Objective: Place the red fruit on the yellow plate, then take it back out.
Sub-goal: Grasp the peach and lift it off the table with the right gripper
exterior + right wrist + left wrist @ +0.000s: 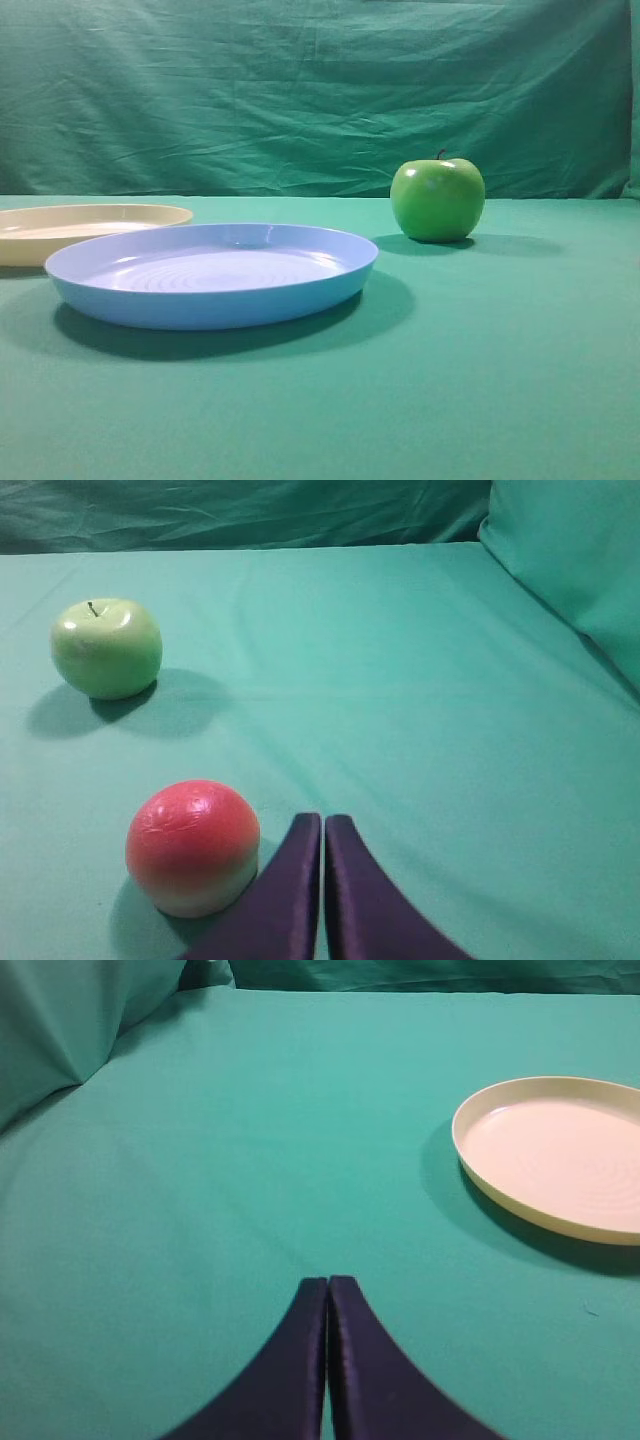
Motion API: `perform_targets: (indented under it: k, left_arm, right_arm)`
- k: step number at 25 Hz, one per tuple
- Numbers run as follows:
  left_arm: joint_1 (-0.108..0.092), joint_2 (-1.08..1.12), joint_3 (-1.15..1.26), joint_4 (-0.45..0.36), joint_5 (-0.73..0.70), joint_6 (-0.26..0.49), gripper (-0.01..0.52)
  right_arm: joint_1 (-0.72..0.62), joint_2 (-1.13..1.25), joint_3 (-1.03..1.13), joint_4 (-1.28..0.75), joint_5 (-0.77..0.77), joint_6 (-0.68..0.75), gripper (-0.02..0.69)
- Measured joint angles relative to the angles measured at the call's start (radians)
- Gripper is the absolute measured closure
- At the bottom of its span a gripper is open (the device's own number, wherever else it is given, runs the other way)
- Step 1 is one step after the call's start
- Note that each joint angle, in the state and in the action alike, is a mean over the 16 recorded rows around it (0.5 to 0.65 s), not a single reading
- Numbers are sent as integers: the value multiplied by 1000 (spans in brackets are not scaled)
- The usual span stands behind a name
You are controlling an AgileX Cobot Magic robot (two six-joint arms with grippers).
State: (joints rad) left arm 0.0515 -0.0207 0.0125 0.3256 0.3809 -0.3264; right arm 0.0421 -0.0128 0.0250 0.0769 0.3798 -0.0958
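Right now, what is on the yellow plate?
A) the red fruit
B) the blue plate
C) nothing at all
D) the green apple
C. In the left wrist view the yellow plate shows only its bare inside, while the red fruit sits on the green cloth beside the right gripper and the green apple stands farther off.
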Motion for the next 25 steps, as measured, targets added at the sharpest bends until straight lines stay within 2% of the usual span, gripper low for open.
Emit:
perform_targets:
  k: [19,25]
  left_arm:
    - [0,0,0,0,0,0,514]
    - [0,0,0,0,0,0,514]
  right_arm:
    - [0,0,0,-1,-2,0,665]
    - [0,0,1,14,-59,3,665]
